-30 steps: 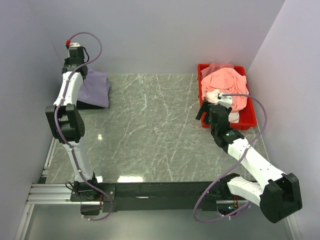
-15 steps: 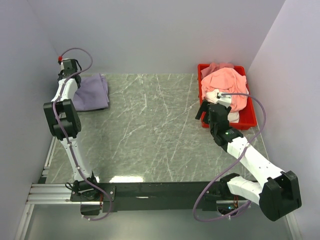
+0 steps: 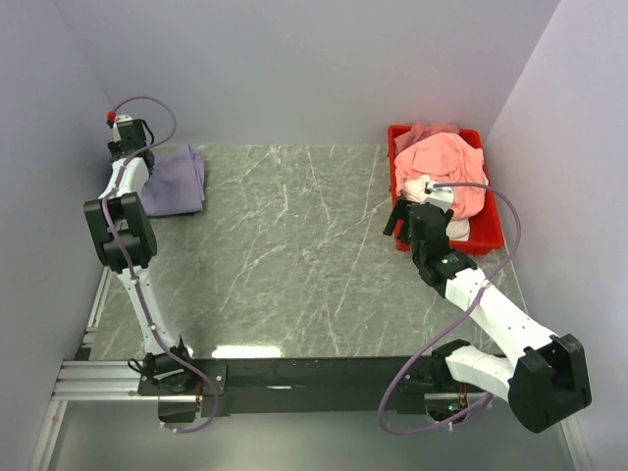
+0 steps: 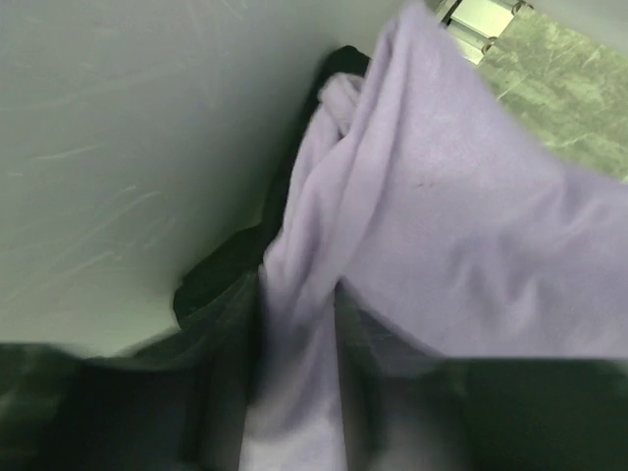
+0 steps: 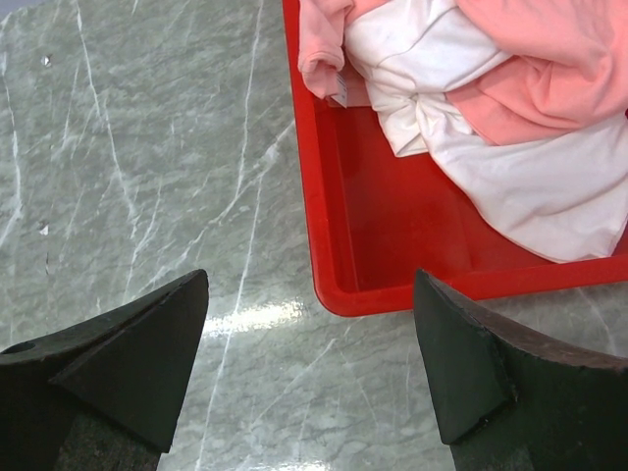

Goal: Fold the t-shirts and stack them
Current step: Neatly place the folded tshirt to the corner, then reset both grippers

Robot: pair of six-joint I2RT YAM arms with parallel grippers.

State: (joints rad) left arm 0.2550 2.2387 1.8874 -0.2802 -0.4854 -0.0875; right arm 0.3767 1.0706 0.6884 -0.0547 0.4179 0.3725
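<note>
The lavender-purple t-shirt [image 3: 175, 181] lies bunched at the table's back left corner. My left gripper [image 3: 140, 167] is opening on a fold of it; in the left wrist view the lavender cloth [image 4: 451, 226] runs down between the blurred fingers of that gripper [image 4: 299, 392]. The black t-shirt [image 4: 224, 277] shows as a dark patch beneath it, against the wall. The salmon-pink t-shirt [image 3: 446, 160] and the white t-shirt [image 3: 458, 228] lie crumpled in the red tray [image 3: 491, 238]. My right gripper [image 3: 397, 218] is open and empty above the tray's near left corner [image 5: 329, 294]. The pink [image 5: 549, 59] and white [image 5: 491, 157] shirts also show in the right wrist view.
The grey marble table [image 3: 294, 245] stretches between the two arms. Walls close in the left, back and right sides. The red tray stands against the right wall. The left arm's elbow [image 3: 118, 231] stands over the table's left edge.
My left gripper has pulled the lavender shirt leftward toward the back left corner, and its arm has swung left. The right arm has not moved.
</note>
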